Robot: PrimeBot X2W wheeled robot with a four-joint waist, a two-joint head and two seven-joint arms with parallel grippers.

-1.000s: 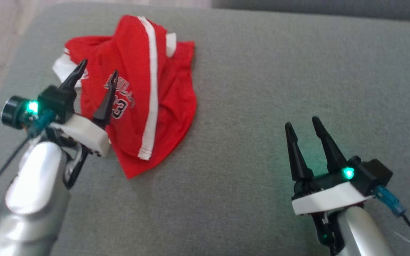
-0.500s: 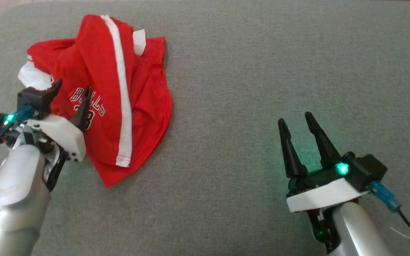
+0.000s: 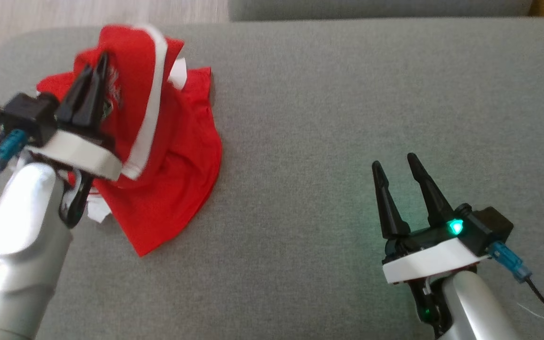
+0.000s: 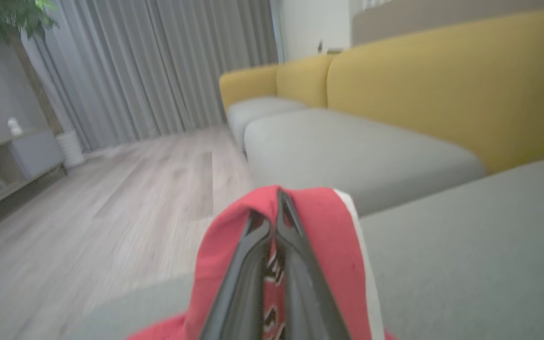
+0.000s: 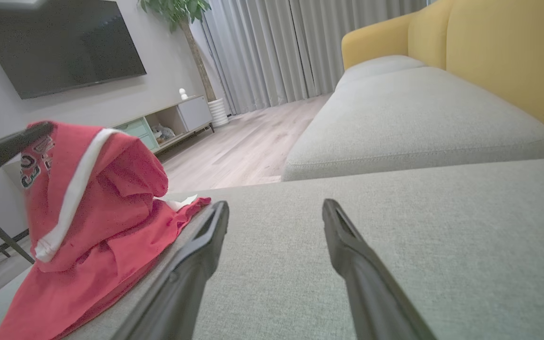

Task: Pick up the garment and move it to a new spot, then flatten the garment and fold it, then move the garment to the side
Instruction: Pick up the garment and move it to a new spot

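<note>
At far left on the sofa cushion (image 3: pixel 324 118), left pincer (image 3: pixel 101 59) grips a fold of the limp, light garment (image 3: pixel 173 156), seemingly by its lettering; right pincer (image 3: pixel 394 160) stands open.

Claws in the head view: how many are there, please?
2: the left claw, upper left, shut on the red garment; the right claw, lower right, open.

Red jersey (image 3: pixel 177 156), white stripe and white trim (printed lettering partly visible), crumpled; one fold raised into a peak, the rest draped on grey sofa cushion (image 3: pixel 324 118) near its far left corner.
</note>
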